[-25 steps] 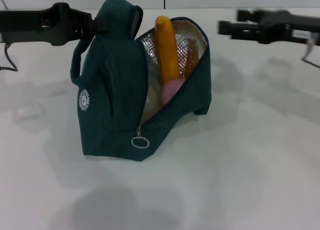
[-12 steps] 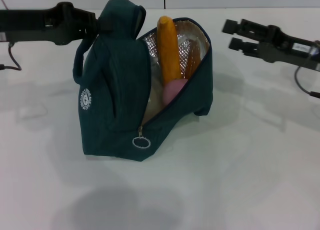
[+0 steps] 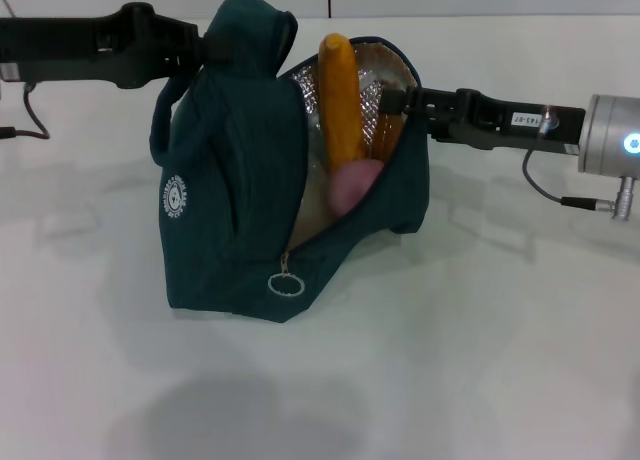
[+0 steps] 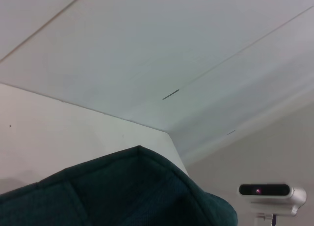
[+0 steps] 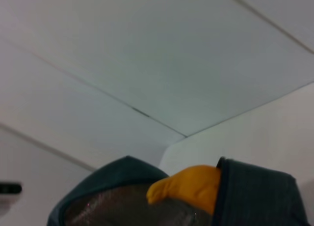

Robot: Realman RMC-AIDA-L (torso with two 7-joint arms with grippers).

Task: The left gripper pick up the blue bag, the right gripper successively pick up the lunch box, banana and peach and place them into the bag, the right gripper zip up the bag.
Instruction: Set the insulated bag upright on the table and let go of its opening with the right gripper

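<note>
Blue bag (image 3: 235, 195) fabric is being held at the top flap by the left gripper (image 3: 205, 50), whose fingers are pressed together on the cloth near the handle. In this way the bag is being kept upright on the white table (image 3: 480, 360). The right gripper (image 3: 392, 102) is being held at the far rim of the opening, just against the foil lining; whether its fingers are apart or together cannot be told, because the rim is hiding them.

Inside the open mouth the banana (image 3: 340, 100) is standing almost upright, and its tip is rising above the rim. The peach (image 3: 352, 185) is lying low beside it, touching it. A pale shape behind the fruit is probably the lunch box, but it cannot be identified with certainty.

All the packing seems to be finished — only the zipping is being waited for. The ring pull (image 3: 285, 283) is hanging at the low front corner of the bag, well apart from the right gripper.

The bag is soft and will probably fold under a pull, so the left hold is needed as a counter-force. The ring is small and thin — it should be pinched across its loop. The banana tip may be blocking the closing zip.
</note>
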